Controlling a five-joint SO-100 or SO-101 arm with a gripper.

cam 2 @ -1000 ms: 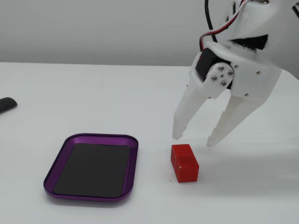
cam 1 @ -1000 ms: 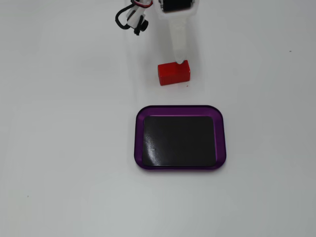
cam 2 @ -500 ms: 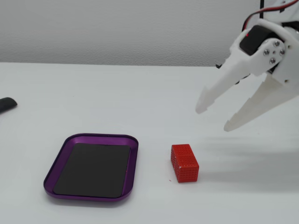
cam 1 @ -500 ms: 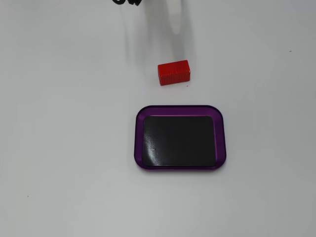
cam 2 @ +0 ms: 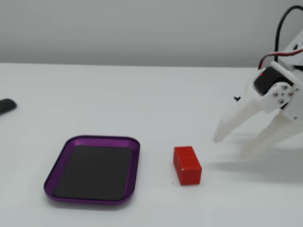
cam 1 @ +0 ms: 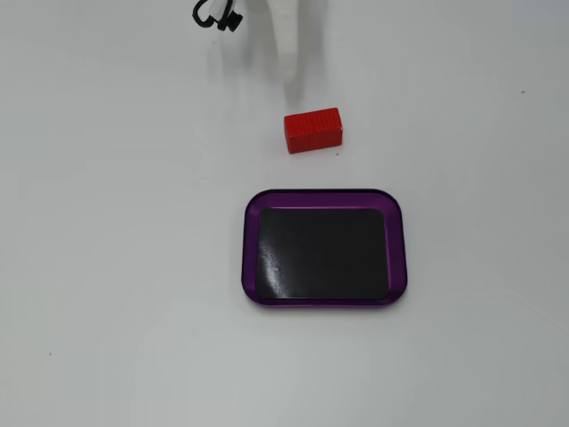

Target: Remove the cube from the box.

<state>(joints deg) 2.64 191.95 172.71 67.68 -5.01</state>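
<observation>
- A plain white table (cam 1: 107, 267) is filling both fixed views, with a grey wall running behind it in the side-on one.
- The box (cam 1: 325, 196) (cam 2: 71, 144) is sitting flat — purple rim, glossy black bottom, nothing lying in it.
- The cube (cam 1: 313, 130) (cam 2: 187, 164) is resting on the table outside the box, near its edge but apart from it.
- The white gripper (cam 2: 232, 144) is hanging beside the cube without touching it — its two fingers (cam 2: 236, 118) are standing spread apart, holding nothing.
- A dark object (cam 2: 6, 105) is lying at the table's far left edge in the side-on view.
</observation>
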